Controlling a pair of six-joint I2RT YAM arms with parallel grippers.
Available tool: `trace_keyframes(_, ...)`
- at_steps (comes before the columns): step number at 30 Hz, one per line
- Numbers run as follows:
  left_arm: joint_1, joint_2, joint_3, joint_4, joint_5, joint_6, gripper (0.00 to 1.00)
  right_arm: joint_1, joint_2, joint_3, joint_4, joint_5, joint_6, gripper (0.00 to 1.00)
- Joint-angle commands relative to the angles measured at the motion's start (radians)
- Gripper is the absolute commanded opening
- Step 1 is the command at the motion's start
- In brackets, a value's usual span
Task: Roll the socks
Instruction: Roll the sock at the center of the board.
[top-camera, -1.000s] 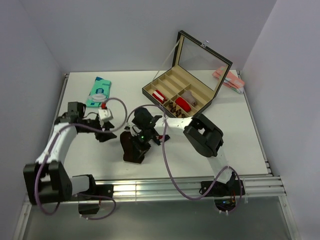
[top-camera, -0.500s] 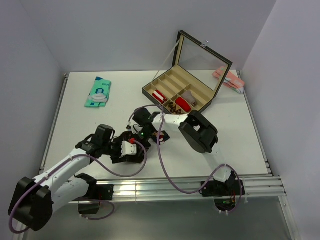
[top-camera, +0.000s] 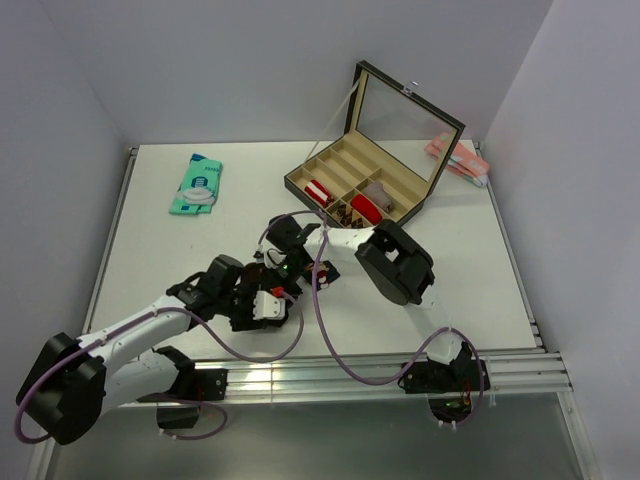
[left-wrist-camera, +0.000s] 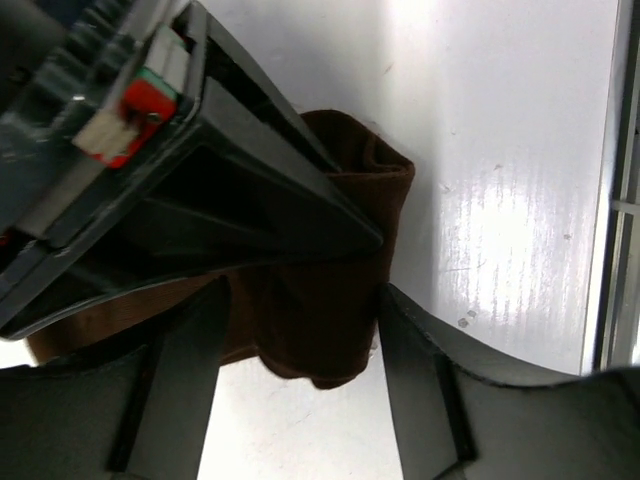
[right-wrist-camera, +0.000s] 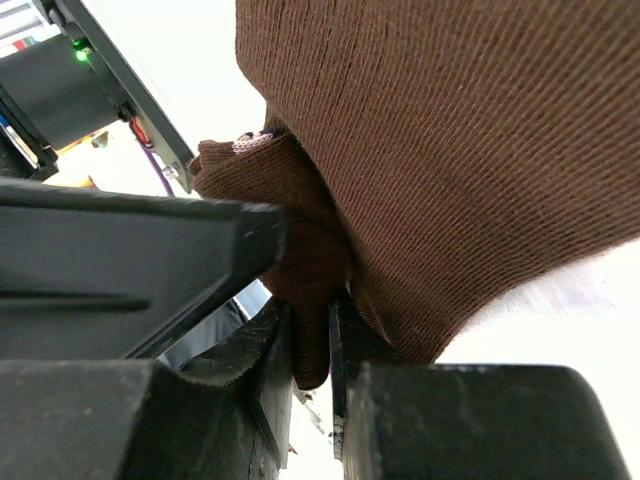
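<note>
**Both grippers on the brown sock, near-centre of the table**

- Far left: teal packet (top-camera: 197, 184) lies flat on the table (top-camera: 150, 250), well apart from the arms.
- Left arm reaches in from the near-left corner. In its wrist view we see the left gripper (left-wrist-camera: 300, 292) with its fingers (left-wrist-camera: 185, 370) spread, one on each side of the brown sock (left-wrist-camera: 325, 320). Both are right at the fabric's edges. We can't tell whether they press on it.
- The sock is on the table between the two grippers, near-centre. It is bunched and folded over at one end, not a tidy roll. The top view mostly hides it under the two wrists.
- Right arm folds back toward the centre. The right gripper (right-wrist-camera: 310, 345) has its fingers (right-wrist-camera: 268, 372) down to a narrow slit, with a fold of the sock pinched between them. The rest of the fabric drapes above and to the right in that view.
- Far right of centre: compartment box (top-camera: 400, 215), with its lid up. A red-and-white striped roll (top-camera: 318, 191) and a red roll (top-camera: 365, 208) sit in separate compartments. We can't make out the other contents.
- Far-right corner: pink packet (top-camera: 457, 159) beside the box lid.
</note>
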Motion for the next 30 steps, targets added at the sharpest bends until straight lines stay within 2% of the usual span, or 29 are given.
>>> trace_keyframes(1,-0.01,0.026,-0.011,0.032,-0.004,-0.029,0.63,-0.011,0.003,0.008,0.004,0.002,0.011,0.14)
trace_keyframes(5,-0.016,0.037,-0.02,0.032,0.002,-0.032,0.57,-0.019,0.0,-0.013,0.026,-0.01,0.027,0.14)
trace_keyframes(8,-0.02,0.058,-0.006,0.016,0.01,-0.03,0.49,-0.025,0.003,-0.015,0.04,-0.013,0.037,0.14)
trace_keyframes(12,-0.025,0.153,0.04,-0.028,0.014,-0.038,0.33,-0.031,-0.006,-0.019,0.06,-0.019,0.059,0.17)
trace_keyframes(15,-0.023,0.233,0.087,-0.069,0.043,-0.053,0.17,-0.031,-0.027,-0.036,0.086,-0.016,0.073,0.23)
trace_keyframes(18,-0.019,0.267,0.11,-0.08,0.079,-0.063,0.06,-0.031,-0.079,-0.088,0.141,0.027,0.106,0.34)
trace_keyframes(19,-0.017,0.268,0.115,-0.091,0.103,-0.058,0.0,-0.032,-0.125,-0.108,0.177,0.069,0.112,0.41)
trace_keyframes(24,0.023,0.307,0.153,-0.181,0.198,0.006,0.0,-0.051,-0.294,-0.283,0.329,0.226,0.172,0.57)
trace_keyframes(30,0.142,0.457,0.305,-0.388,0.324,0.14,0.0,-0.101,-0.551,-0.527,0.498,0.433,0.266,0.61)
